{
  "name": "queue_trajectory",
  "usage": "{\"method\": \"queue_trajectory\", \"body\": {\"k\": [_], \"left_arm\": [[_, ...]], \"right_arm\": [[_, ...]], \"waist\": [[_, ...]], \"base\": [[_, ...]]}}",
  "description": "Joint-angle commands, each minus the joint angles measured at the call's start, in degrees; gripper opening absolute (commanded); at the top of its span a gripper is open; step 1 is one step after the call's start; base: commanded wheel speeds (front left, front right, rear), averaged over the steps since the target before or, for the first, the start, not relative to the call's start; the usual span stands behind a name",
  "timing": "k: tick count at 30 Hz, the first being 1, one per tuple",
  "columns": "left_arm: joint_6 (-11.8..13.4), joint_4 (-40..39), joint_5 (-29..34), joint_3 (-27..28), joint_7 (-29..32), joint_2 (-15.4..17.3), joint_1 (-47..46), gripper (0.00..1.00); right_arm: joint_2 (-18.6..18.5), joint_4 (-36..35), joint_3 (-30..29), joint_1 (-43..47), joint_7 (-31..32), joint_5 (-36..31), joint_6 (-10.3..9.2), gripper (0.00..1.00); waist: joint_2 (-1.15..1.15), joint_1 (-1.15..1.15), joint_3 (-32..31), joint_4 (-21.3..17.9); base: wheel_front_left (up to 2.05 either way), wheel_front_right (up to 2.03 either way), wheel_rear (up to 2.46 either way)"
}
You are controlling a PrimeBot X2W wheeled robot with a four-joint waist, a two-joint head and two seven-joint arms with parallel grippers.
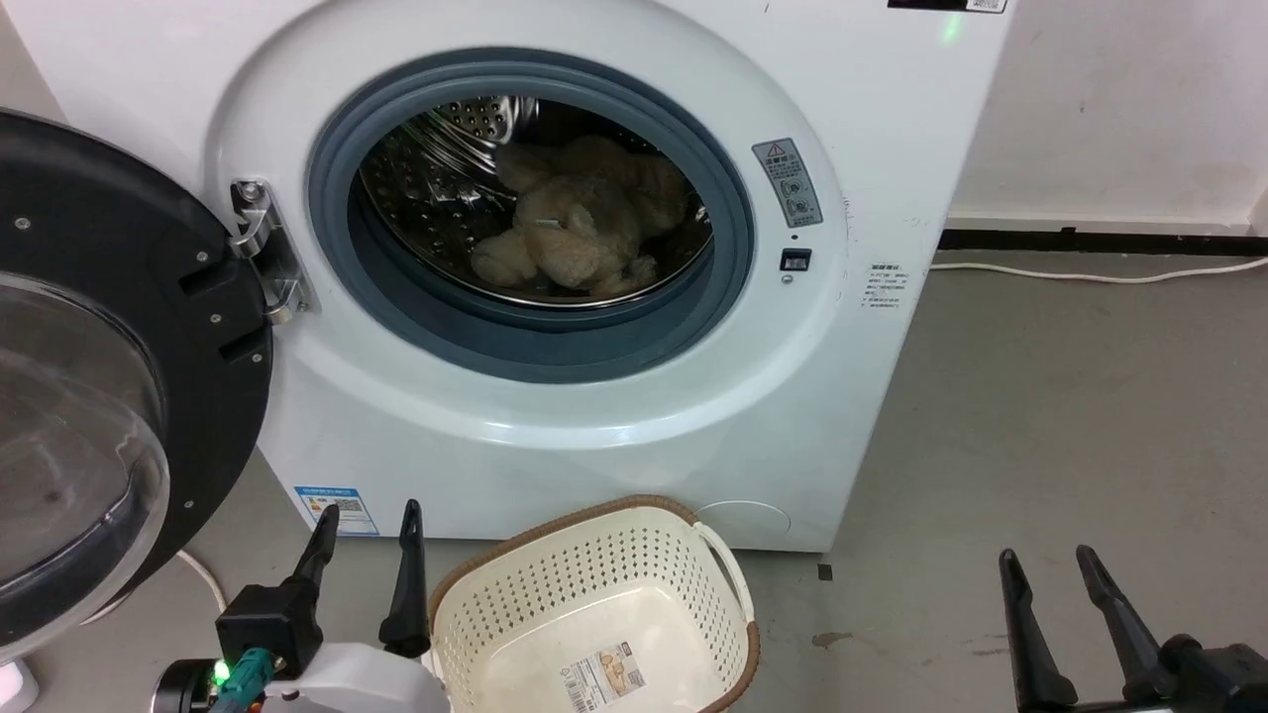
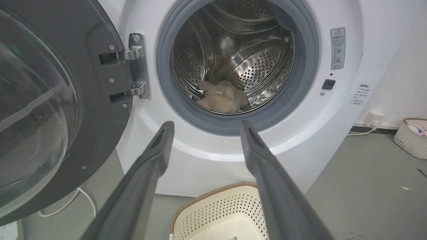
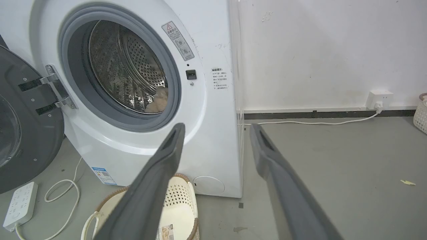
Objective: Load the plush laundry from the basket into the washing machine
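The beige plush laundry (image 1: 580, 233) lies inside the steel drum of the white washing machine (image 1: 555, 416), whose round door (image 1: 109, 396) hangs open to the left. The plush laundry (image 2: 222, 98) is low in the drum in the left wrist view, and a bit of the plush laundry (image 3: 159, 101) peeks past the gasket in the right wrist view. The cream basket (image 1: 594, 619) stands on the floor before the washer, holding nothing but its label. My left gripper (image 1: 369, 530) is open beside the basket's left rim. My right gripper (image 1: 1048, 564) is open at the lower right, well apart from the basket.
A white cable (image 1: 1090, 272) runs along the floor by the back wall to a socket (image 3: 378, 98). A power strip (image 3: 20, 205) with its cord lies under the open door. Another pale basket (image 2: 413, 136) stands by the wall at the right. Grey floor stretches to the right of the washer.
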Motion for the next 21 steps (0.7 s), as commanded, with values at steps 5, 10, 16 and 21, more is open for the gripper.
{"method": "queue_trajectory", "body": {"k": [5,10,16,21], "left_arm": [[0.55,-1.05,-0.31,0.27,0.40,0.25,0.97,1.00],[0.97,-1.29,-0.80,0.67,0.39,0.25,1.10,1.00],[0.93,-1.00,-1.51,0.81,0.20,0.23,1.17,1.00],[0.72,-0.67,-1.61,0.57,0.17,-0.05,0.47,0.00]], "right_arm": [[-0.09,-0.10,0.22,0.62,0.18,0.16,0.05,1.00],[-0.09,-0.09,0.11,0.62,0.24,0.20,0.05,1.00],[-0.09,-0.11,0.08,0.61,0.27,0.18,0.05,1.00],[0.00,0.03,0.18,-0.04,0.10,0.13,0.00,0.00]], "waist": [[0.00,0.00,-0.15,-0.23],[0.00,0.00,-0.22,-0.20],[0.00,0.00,-0.38,-0.29],[0.00,0.01,-0.52,-0.38]], "base": [[0.00,0.00,0.00],[0.00,0.00,0.00],[0.00,0.00,0.00],[0.00,0.00,0.00]]}}
